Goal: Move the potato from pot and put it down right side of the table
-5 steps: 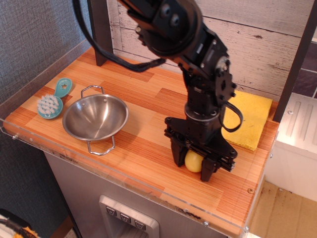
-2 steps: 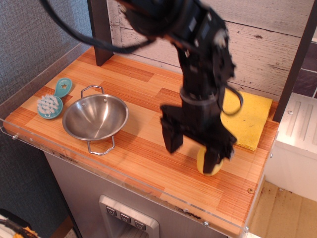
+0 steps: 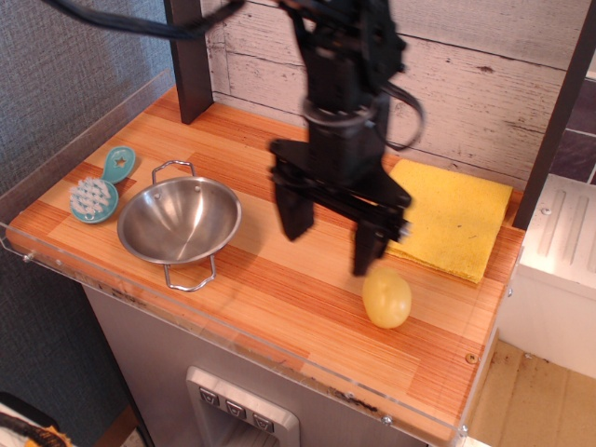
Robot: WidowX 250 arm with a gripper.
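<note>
The potato (image 3: 387, 298) lies alone on the table (image 3: 279, 289) at lower right of the frame, just below the yellow cloth (image 3: 454, 217). The gripper (image 3: 328, 237) hangs above with jaws spread. The empty pot (image 3: 179, 221) sits at left beside a teal brush (image 3: 96, 194).

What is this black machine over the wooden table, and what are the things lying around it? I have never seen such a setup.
It is a robot arm, seen by one camera looking down at the table from the front. At the arm's end is a gripper with two black fingers; they are spread open and hold nothing. Just below the right finger, a pale-yellow potato lies on the wood, near the front right edge. Behind it lies a yellow cloth. On the left stands a shiny steel pot, which is empty, with a teal brush beside it.
</note>
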